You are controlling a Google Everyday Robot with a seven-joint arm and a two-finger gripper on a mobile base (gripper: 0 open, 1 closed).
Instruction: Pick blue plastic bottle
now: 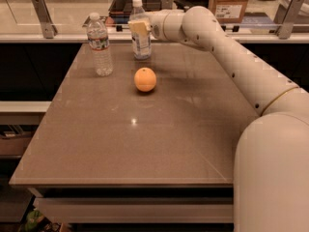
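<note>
The blue plastic bottle, with a white cap and a wide pale label, stands upright at the far middle of the brown table. My gripper reaches in from the right at the bottle's upper body. Its tan finger lies across the front of the bottle and the other finger is hidden behind it. The gripper looks shut on the bottle, whose base rests on the table.
A clear ribbed bottle with a narrow green-and-red label stands to the left of the blue one. An orange lies in front of the blue bottle. My white arm spans the right side. A counter with boxes runs behind the table.
</note>
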